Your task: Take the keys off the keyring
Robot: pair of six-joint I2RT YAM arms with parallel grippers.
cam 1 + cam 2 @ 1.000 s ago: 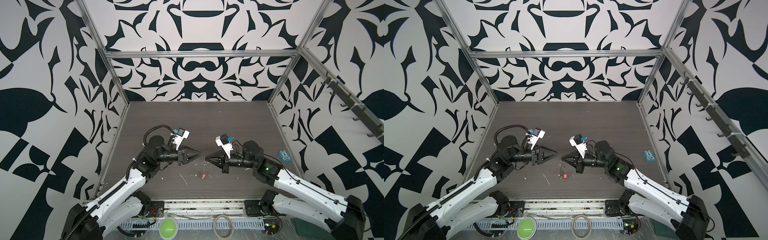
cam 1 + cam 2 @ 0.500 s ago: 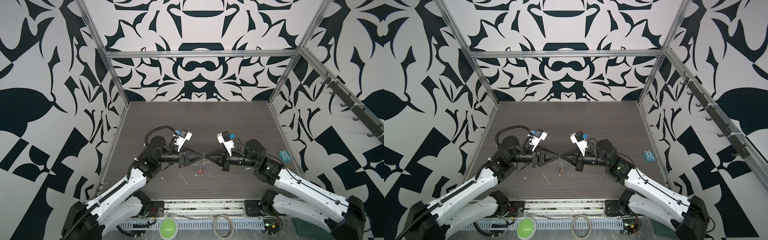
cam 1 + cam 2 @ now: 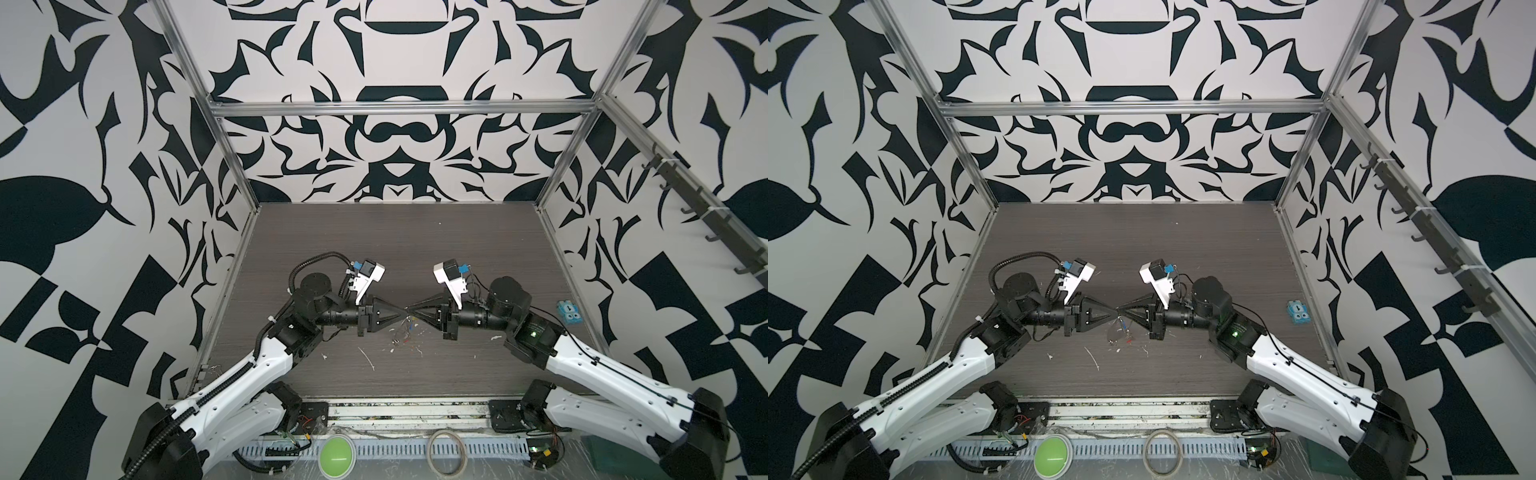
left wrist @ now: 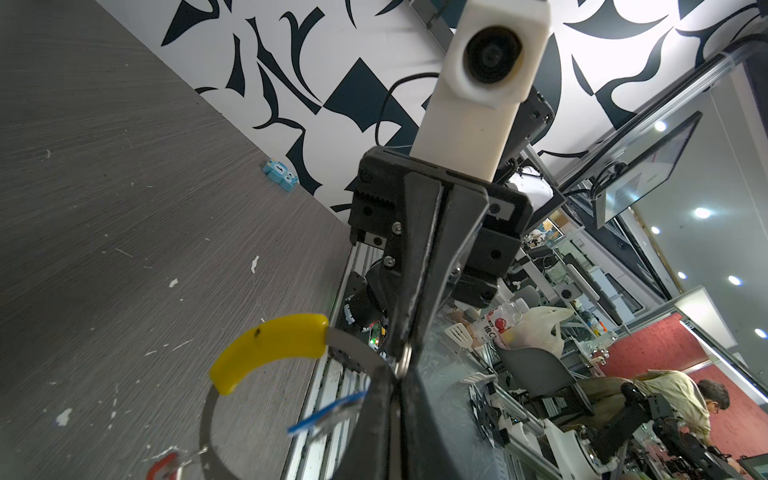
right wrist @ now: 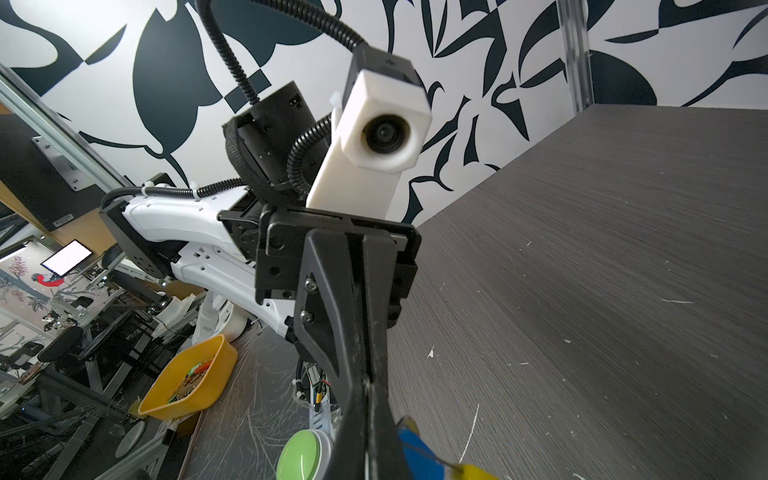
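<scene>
Above the dark wood-grain table (image 3: 374,249), the left gripper (image 3: 402,320) and right gripper (image 3: 412,309) are being held tip to tip, both pinched shut. Nothing is being freed yet: the keys (image 3: 406,331) are being carried on the keyring (image 4: 205,419), which is seemingly being gripped by the left. Thin grey wire is being shown, with a smooth yellow sleeve (image 4: 270,347), a flat blue tag (image 4: 324,417), a red tag (image 4: 164,467), and a small silver ring (image 4: 405,358) nipped by the right.

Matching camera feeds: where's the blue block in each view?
Both top views: blue block at the right edge of the table, near the wall.
Left wrist: blue block on the table by the wall.
Right wrist: not in view.
Shared landmark: the table, in all four.
</scene>
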